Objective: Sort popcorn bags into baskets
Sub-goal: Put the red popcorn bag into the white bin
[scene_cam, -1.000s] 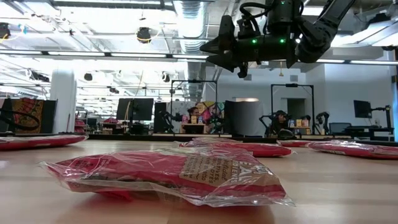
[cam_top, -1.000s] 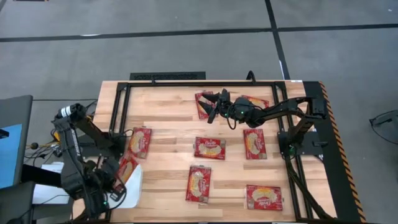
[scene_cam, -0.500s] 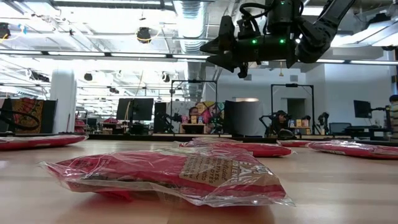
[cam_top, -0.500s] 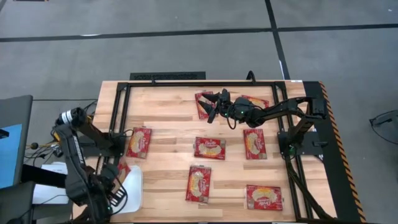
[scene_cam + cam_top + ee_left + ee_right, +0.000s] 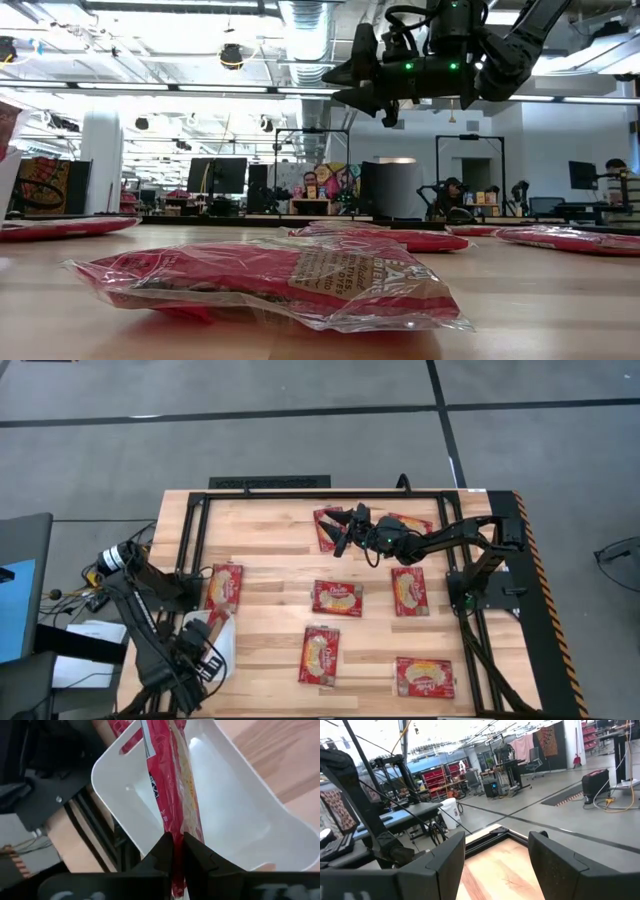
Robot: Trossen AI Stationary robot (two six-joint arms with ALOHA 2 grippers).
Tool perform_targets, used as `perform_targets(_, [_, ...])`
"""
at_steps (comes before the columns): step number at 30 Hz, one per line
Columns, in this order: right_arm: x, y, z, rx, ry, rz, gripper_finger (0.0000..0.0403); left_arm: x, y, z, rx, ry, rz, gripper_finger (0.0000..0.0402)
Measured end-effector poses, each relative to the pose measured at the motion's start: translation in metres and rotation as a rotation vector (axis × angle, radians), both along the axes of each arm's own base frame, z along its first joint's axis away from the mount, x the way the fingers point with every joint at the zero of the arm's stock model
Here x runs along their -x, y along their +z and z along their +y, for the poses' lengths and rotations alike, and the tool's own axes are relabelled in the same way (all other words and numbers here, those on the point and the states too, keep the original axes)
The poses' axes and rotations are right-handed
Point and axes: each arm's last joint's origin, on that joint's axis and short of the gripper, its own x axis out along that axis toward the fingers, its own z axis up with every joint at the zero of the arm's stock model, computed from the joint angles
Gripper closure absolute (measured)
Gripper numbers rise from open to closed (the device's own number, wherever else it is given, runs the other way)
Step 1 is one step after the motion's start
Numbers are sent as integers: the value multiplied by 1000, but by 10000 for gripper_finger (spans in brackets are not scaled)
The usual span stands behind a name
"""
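Currently L gripper was clenched on one popcorn bag, hanging edge-down over the white basket at bench's front-left corner; next move, I judged, needed lowering + release inside it, while R gripper hovered spread, empty, at rear.

Both arms are dark, almost black, built from round joints and slim links. The left arm has a pale, silver-white cap with an orange spot on its joint farthest from the white tray. The right arm shows small green lights on its wrist housing, with black cables looping above it. The right gripper has two broad, flat, dark fingers with angled edges. The left gripper has matt black, wedge-shaped fingers.
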Motion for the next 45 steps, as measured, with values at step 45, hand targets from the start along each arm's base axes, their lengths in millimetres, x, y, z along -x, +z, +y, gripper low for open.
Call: perform_targets(45, [1, 0, -3, 6, -29, 7, 163, 8, -38, -5, 137, 219, 169, 381])
